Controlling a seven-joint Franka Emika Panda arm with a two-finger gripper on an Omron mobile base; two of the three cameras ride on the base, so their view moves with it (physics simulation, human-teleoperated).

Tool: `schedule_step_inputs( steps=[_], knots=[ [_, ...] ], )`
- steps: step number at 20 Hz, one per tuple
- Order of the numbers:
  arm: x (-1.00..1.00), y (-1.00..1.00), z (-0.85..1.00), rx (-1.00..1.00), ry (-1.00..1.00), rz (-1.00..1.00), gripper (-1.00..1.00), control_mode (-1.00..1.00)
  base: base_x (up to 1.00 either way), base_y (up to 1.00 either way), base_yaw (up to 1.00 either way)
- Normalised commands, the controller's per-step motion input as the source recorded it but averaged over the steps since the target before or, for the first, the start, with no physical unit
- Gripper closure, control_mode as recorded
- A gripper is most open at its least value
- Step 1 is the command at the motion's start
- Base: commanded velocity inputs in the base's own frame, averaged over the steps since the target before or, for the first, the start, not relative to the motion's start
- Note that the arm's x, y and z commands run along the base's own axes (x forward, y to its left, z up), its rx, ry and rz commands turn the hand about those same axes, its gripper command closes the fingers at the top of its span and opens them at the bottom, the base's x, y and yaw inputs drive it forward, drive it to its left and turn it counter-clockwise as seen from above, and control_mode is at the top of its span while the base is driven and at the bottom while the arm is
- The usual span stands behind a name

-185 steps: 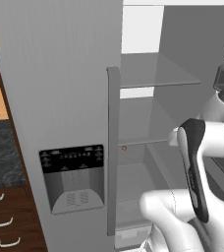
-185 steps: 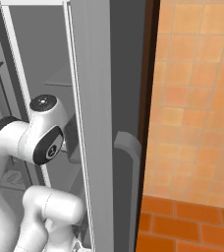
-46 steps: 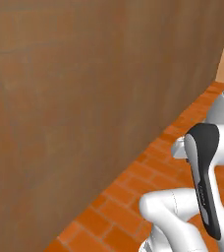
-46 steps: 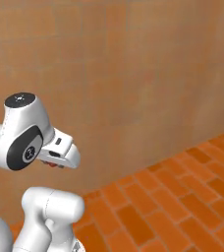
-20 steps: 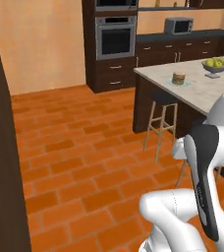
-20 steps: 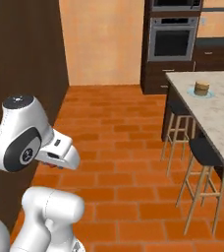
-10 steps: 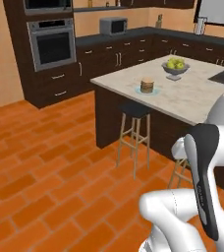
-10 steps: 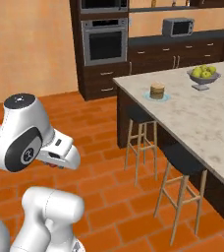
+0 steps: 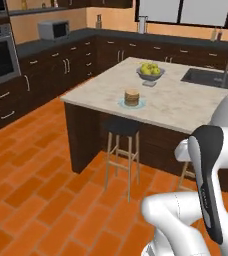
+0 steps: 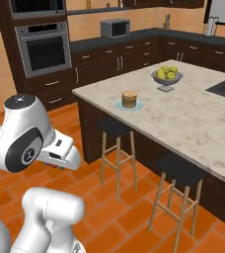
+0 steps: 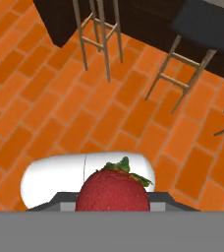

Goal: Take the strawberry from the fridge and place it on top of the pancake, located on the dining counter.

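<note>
The two-finger gripper (image 10: pixel 60 160) is being kept closed on one small red strawberry with a green leafy cap (image 11: pixel 113 191), which is seen in the hand view sitting between the jaws, above an orange brick-patterned floor (image 11: pixel 45 113). In the right base view, the gripper is being carried low at the end of the white arm, with a sliver of red showing beneath it, well apart from the counter.

Ahead of the arm, one large beige marble-topped dining counter with a dark wood base (image 9: pixel 181 107) is being faced. On it, one small round stack of tan-brown pancakes (image 9: pixel 131 97) is resting on one light blue plate (image 9: pixel 122 104), near the counter's front edge. Beyond the stack, one grey bowl of yellow-green apples (image 9: pixel 150 71) is standing, apart from the plate. One dark sink (image 9: pixel 208 77) is set into the counter top further back.

Two dark-seated wooden bar stools are counted along the counter's front in the right base view: one (image 10: pixel 112 127) just below the pancake plate, the other (image 10: pixel 179 170) further along. Against the far wall, dark wood cabinets (image 10: pixel 114 62) are carrying one grey microwave (image 10: pixel 115 27), and one built-in oven (image 10: pixel 44 49) is set beside them.
</note>
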Motion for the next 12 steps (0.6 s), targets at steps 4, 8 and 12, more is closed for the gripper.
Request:
schedule_step_inputs(
  steps=[4,8,12],
  knots=[
    [0.00,0.00,0.00,0.00,0.00,0.00,1.00,1.00,1.00,0.92,-0.49],
    [0.00,0.00,0.00,0.00,0.00,0.00,1.00,1.00,1.00,0.92,-0.42],
    [0.00,0.00,0.00,0.00,0.00,0.00,1.00,1.00,1.00,0.76,-0.45]
  ],
)
